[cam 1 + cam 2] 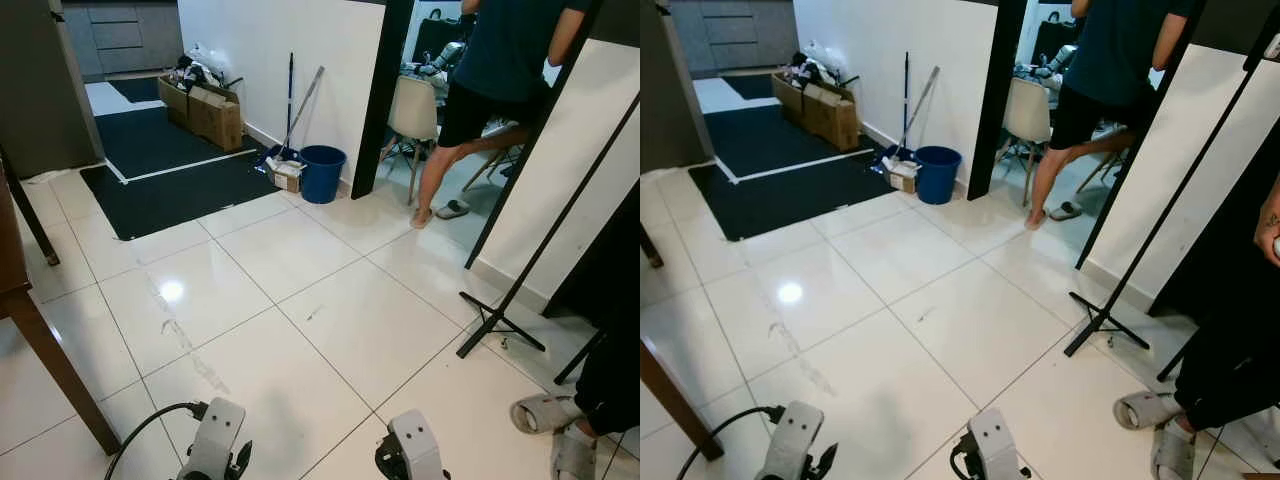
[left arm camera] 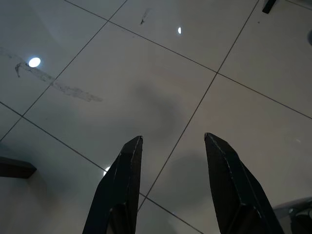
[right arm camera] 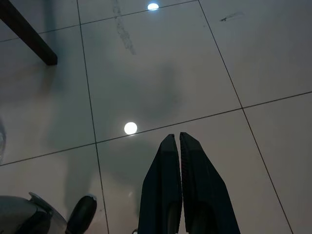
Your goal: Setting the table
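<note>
Tiled floor [image 1: 300, 300] spreads white and glossy before us, with a black mat [image 1: 170, 165] beyond it and a white wall [image 1: 300, 60] behind. At our left edge stands the wooden table [image 1: 12, 270], of which we see only a corner and a slanted leg [image 1: 65, 375]; its top is out of sight, so we cannot say what lies on it, and we see no dishes or cutlery anywhere. A person [image 1: 490, 90] stands in the doorway ahead on the right, and another person's sandalled feet [image 1: 545, 415] are near us at the lower right beside a black stand [image 1: 500, 320]. Farther off sit a blue bucket [image 1: 322, 172] with mops against the wall and cardboard boxes [image 1: 205, 110]. Both arms hang low over bare tile. Our left gripper [image 2: 173, 146] has its jaws spread wide and holds nothing; our right gripper [image 3: 174, 146] has its jaws pressed together, also empty. We judge the table lies to our left, nearer the left arm, so a turn that way comes first.
</note>
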Robot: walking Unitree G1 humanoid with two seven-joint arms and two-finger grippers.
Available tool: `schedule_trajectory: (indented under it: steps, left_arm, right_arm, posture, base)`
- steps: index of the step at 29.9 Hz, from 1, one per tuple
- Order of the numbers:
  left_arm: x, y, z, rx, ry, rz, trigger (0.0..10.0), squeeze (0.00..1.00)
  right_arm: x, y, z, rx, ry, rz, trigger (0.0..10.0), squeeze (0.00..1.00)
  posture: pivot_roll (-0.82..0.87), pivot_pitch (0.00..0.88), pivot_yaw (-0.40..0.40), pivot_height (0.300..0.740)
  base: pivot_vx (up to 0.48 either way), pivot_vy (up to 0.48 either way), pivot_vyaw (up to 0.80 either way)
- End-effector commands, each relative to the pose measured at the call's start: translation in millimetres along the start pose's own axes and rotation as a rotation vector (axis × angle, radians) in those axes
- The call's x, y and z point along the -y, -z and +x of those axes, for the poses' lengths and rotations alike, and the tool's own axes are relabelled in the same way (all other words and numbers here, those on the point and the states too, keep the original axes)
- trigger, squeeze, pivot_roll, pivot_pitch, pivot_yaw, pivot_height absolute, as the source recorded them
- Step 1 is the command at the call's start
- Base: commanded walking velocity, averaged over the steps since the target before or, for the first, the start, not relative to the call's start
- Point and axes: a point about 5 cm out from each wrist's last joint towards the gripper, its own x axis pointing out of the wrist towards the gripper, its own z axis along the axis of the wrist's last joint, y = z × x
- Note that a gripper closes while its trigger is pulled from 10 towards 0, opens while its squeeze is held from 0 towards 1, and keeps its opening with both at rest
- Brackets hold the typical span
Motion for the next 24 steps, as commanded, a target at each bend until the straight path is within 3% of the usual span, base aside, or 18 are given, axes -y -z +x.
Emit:
schedule_trajectory:
  steps: [1,11,24]
  left_arm:
    - [1.4,3.7,-1.6,-0.009,0.013,0.011,10.0,0.00]
    - [1.9,2.0,-1.6,0.006,0.024,0.019,10.0,0.00]
    - [3.3,1.0,-1.7,0.017,0.036,0.023,10.0,0.00]
  right_arm:
    - [0.9,4.8,-1.9,-0.019,0.009,0.016,10.0,0.00]
    - [0.3,4.7,-1.6,-0.018,0.009,0.018,10.0,0.00]
    - [0.2,5.3,-1.6,-0.022,0.008,0.021,10.0,0.00]
  posture:
    - [0.05,0.000,0.010,0.740]
    - [0.05,0.000,0.012,0.740]
    - [0.05,0.000,0.012,0.740]
  base:
    - [0.000,0.000,0.00]
    - [0.027,0.000,0.00]
    - [0.480,0.000,0.00]
